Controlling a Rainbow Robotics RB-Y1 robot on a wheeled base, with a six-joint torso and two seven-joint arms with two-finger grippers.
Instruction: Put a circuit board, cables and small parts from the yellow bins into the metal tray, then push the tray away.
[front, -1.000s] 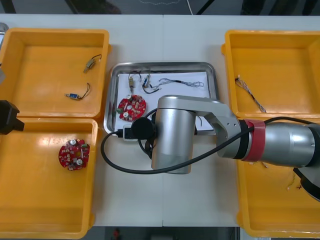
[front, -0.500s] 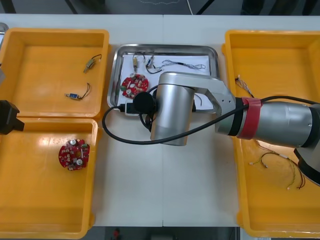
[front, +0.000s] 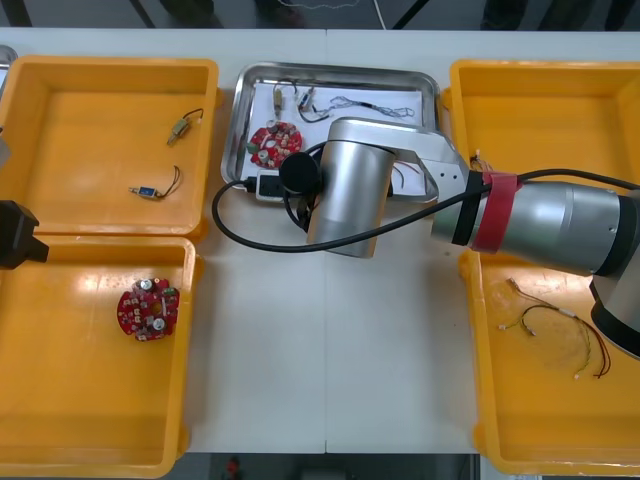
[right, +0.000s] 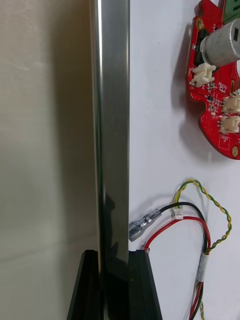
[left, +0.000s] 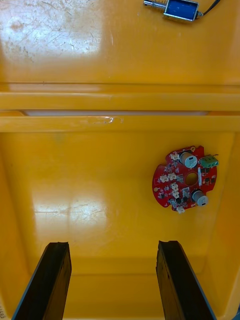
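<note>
The right gripper (right: 114, 257) clamps the tray (right: 111, 125) rim; the tray lies between the bins (front: 110, 72), holding a board (right: 215, 90) and cables (right: 200, 225). The left gripper (left: 112, 250) hangs spread above a bin with a second board (left: 185, 177).

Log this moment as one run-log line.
right gripper: shut on shiny metal tray rim | tray holds: round red circuit board, cables | left gripper: open, over yellow bin

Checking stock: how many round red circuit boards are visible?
2: one board in the metal tray, another in the near-left yellow bin. The right arm may hide more.
</note>
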